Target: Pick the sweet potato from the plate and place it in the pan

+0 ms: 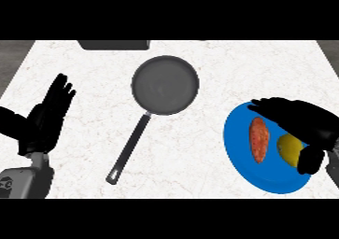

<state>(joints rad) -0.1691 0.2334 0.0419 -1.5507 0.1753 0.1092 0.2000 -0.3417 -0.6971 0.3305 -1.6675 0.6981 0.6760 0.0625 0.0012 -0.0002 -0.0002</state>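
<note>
An orange-red sweet potato (258, 139) lies lengthwise on a blue plate (249, 172) at the counter's right. My right hand (303, 122) hovers over the plate's right half, fingers curved and spread toward the sweet potato's upper end, thumb low near the plate's right edge; it holds nothing. A dark grey pan (165, 85) sits at the counter's middle, its handle (129, 149) running down and left. My left hand (45, 116) rests open at the left, fingers up.
A yellow fruit (290, 148) lies on the plate right of the sweet potato, partly under my right hand. A dark object (114, 45) sits at the counter's far edge. The white marble counter (192, 163) ends at grey floor on both sides.
</note>
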